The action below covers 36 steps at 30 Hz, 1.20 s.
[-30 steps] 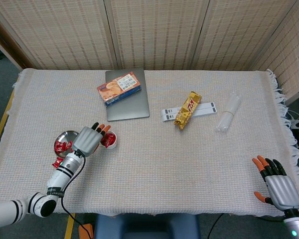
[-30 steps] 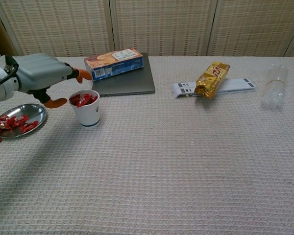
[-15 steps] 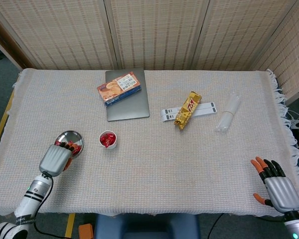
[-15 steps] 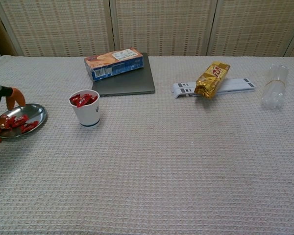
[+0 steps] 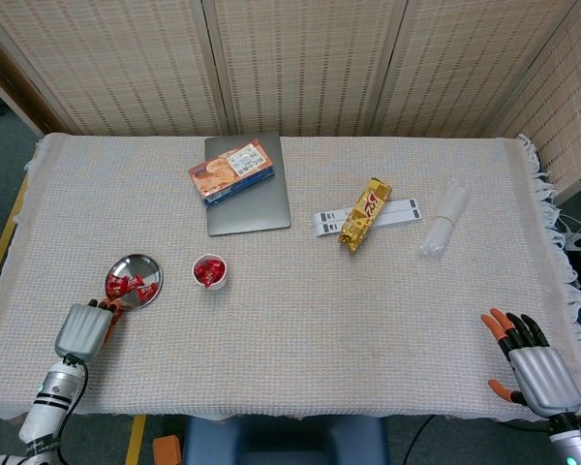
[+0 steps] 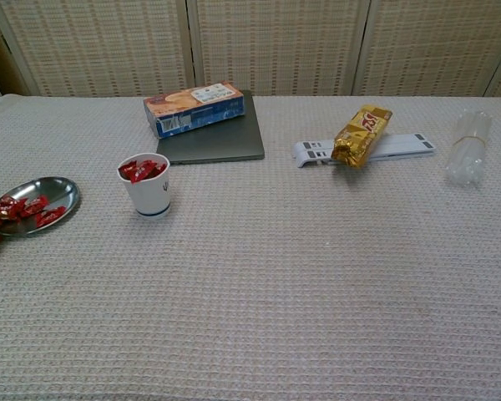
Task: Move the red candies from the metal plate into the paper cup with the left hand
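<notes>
left robot hand (image 5: 84,329) at metal plate (image 5: 136,265) near rim | paper cup (image 5: 210,272) beside

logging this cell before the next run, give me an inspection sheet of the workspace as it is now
surface: table under a pale woven cloth.
job's things: metal plate holds red candies; one more lies off its near edge; paper cup has candies in it.
clutter: biscuit box on a grey slab; gold snack bag across a white strip; clear plastic bundle.
hands: left hand beside the plate, grasp unclear; right hand open, fingers spread.
cables: black cable at the left arm.
surroundings: woven screen panels behind.
</notes>
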Each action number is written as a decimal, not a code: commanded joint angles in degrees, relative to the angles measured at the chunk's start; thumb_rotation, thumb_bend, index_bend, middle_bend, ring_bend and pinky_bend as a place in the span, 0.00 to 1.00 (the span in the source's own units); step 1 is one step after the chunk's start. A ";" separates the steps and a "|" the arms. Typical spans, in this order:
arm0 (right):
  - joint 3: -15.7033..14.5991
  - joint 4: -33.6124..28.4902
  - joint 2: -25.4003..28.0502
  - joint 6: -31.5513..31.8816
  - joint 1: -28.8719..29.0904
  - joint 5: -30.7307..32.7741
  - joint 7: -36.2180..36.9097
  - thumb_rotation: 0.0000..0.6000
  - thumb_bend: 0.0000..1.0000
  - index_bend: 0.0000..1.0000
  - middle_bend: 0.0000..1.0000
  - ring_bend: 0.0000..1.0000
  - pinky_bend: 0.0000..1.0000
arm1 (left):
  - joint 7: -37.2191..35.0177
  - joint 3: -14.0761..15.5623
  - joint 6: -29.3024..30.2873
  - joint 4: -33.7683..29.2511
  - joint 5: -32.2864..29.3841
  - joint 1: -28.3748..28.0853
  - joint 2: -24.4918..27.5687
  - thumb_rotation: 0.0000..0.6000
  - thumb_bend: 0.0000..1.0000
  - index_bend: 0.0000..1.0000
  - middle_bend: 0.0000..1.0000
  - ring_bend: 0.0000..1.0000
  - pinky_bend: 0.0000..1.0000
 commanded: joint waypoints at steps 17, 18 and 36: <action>-0.25 -0.06 0.04 0.02 -0.06 -0.43 -0.09 1.00 0.11 0.00 0.00 0.00 0.00 | -1.90 -3.43 -3.88 9.58 1.07 0.63 -5.19 1.00 0.40 0.36 0.46 0.52 1.00; -0.25 -0.06 0.05 0.04 -0.08 -0.42 -0.08 1.00 0.11 0.00 0.00 0.00 0.00 | -1.84 -3.52 -3.83 10.04 1.24 0.64 -5.38 1.00 0.40 0.37 0.47 0.53 1.00; -0.13 -0.24 0.10 -0.32 0.03 -0.03 -0.36 1.00 0.11 0.00 0.00 0.00 0.00 | -5.45 -5.28 -0.30 12.43 4.92 1.46 -5.95 1.00 0.41 0.46 0.57 0.60 1.00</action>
